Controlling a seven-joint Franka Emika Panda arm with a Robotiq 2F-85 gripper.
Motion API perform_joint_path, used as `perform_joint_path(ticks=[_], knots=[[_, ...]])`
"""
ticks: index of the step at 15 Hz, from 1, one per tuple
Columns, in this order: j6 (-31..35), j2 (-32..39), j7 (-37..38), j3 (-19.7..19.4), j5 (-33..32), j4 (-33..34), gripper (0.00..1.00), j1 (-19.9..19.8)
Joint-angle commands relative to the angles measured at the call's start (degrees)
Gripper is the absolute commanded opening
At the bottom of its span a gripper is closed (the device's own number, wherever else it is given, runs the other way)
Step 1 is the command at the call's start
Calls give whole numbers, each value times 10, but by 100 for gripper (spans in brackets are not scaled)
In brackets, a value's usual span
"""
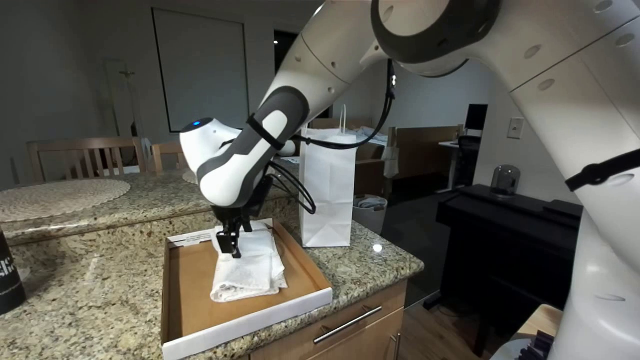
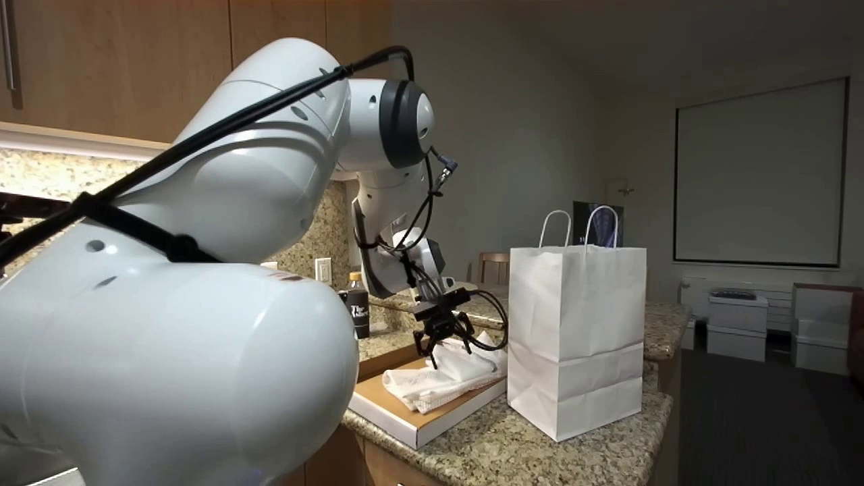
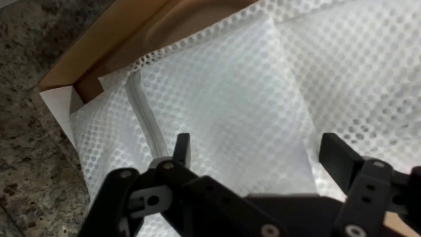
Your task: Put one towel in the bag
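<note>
Tool [image 3: 255, 151] gapes wide, empty, over white mesh cloth [image 1: 250, 271] in cardboard tray [image 1: 250, 322]; touching or not, we can't tell. Best we sink straight, pinch one thick fold, then lift high for paper bag [image 2: 577, 344].

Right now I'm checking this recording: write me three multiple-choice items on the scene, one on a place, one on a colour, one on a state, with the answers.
1. Where is the paper bag?
A) On the counter, beside the tray
B) Inside the tray
C) Under the tray

2. What colour is the cloth in the tray?
A) Red
B) Blue
C) White

3. How do the jaws stand?
A) Shut on the cloth
B) Open
C) Shut on nothing

1: A, as both exterior views show it upright on the counter.
2: C, since it looks white in all three views.
3: B, because the wrist view shows a wide gap between them.
</note>
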Motion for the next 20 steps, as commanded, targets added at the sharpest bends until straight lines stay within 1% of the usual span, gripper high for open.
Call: perform_joint_path(ticks=[1,3,4,5,8,14,16,17,19,20], knots=[[-1,35,24,-20,-30,40,100,15],[-6,52,19,-20,-24,57,100,16],[-6,58,19,-22,-24,64,75,17],[-10,63,17,-24,-24,71,74,19],[-22,69,14,-25,-20,81,53,19],[-65,69,1,-13,3,88,13,5],[-77,64,0,-11,9,86,7,1],[-81,59,0,-10,12,82,7,0],[-90,40,-9,-2,22,66,3,-7],[-92,24,-11,2,26,52,5,-10]])
